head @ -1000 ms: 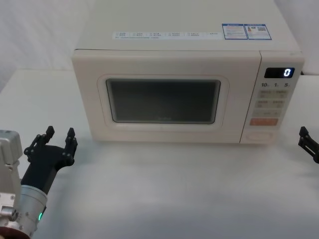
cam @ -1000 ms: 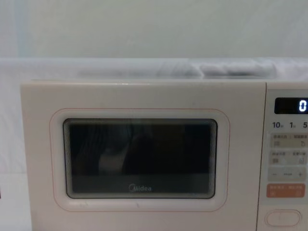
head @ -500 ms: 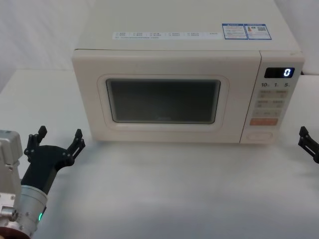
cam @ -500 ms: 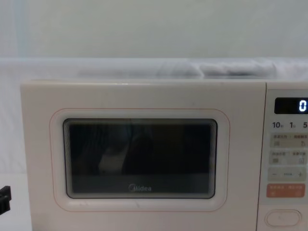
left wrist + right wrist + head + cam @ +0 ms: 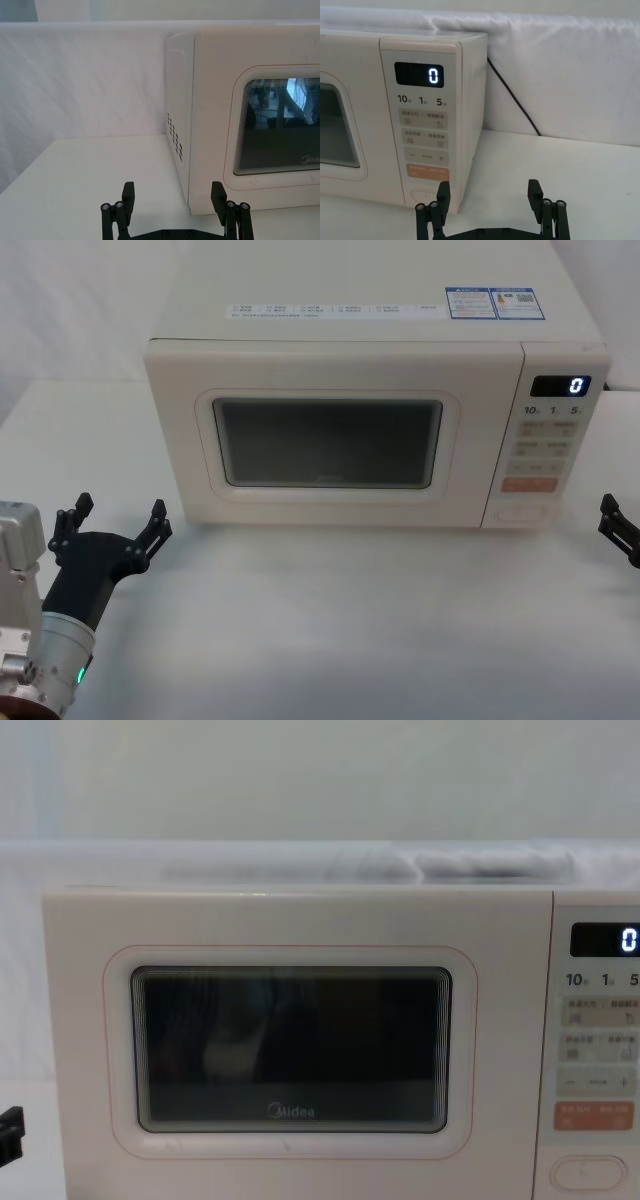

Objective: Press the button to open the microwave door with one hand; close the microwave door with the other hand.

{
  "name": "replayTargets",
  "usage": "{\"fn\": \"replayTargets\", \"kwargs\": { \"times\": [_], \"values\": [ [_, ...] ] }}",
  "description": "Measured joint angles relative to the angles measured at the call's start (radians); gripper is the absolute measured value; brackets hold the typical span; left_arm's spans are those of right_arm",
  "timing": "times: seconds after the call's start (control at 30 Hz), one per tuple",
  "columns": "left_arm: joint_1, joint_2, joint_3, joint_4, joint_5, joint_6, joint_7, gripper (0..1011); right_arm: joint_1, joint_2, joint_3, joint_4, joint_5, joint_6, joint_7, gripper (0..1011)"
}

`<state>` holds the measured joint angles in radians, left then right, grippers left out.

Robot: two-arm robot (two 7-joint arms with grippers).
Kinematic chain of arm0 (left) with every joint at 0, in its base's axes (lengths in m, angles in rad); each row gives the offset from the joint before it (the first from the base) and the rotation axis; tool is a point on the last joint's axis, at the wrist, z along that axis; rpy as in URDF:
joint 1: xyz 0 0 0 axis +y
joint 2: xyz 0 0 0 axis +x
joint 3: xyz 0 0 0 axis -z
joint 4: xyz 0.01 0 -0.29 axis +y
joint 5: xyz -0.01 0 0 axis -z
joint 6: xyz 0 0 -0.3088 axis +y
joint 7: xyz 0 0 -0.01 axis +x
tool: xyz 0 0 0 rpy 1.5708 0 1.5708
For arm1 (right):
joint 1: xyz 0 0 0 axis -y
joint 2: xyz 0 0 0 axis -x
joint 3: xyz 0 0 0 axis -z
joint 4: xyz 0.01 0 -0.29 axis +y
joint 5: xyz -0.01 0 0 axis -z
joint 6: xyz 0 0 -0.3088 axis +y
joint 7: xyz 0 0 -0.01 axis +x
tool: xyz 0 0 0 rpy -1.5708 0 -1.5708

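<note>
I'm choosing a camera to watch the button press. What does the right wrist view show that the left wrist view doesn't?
Right wrist view alone: the control panel with the button, the display reading 0, a black cable, and the open right gripper.

Left wrist view alone: the microwave's vented side wall and the open left gripper.

Both: the shut microwave door and the white table.

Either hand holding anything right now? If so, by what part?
Nothing held. Left hand is open, off the microwave door's lower left corner. Right hand is open too, near the button.
</note>
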<state>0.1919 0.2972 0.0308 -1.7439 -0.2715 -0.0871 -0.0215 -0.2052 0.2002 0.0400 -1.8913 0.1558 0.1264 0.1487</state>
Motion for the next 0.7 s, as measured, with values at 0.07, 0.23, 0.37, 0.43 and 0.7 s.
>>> {"fn": "replayTargets", "kwargs": {
  "times": [0.07,0.23,0.37,0.43,0.7],
  "values": [
    [0.000,0.000,0.000,0.000,0.000,0.000,0.000,1001,0.000,0.000,0.000,0.000,0.000,0.000,0.000,1002],
    [0.000,0.000,0.000,0.000,0.000,0.000,0.000,1001,0.000,0.000,0.000,0.000,0.000,0.000,0.000,1002],
    [0.000,0.000,0.000,0.000,0.000,0.000,0.000,1001,0.000,0.000,0.000,0.000,0.000,0.000,0.000,1002],
    [0.000,0.000,0.000,0.000,0.000,0.000,0.000,1001,0.000,0.000,0.000,0.000,0.000,0.000,0.000,1002],
    [0.000,0.000,0.000,0.000,0.000,0.000,0.000,1001,0.000,0.000,0.000,0.000,0.000,0.000,0.000,1002]
  ]
}}
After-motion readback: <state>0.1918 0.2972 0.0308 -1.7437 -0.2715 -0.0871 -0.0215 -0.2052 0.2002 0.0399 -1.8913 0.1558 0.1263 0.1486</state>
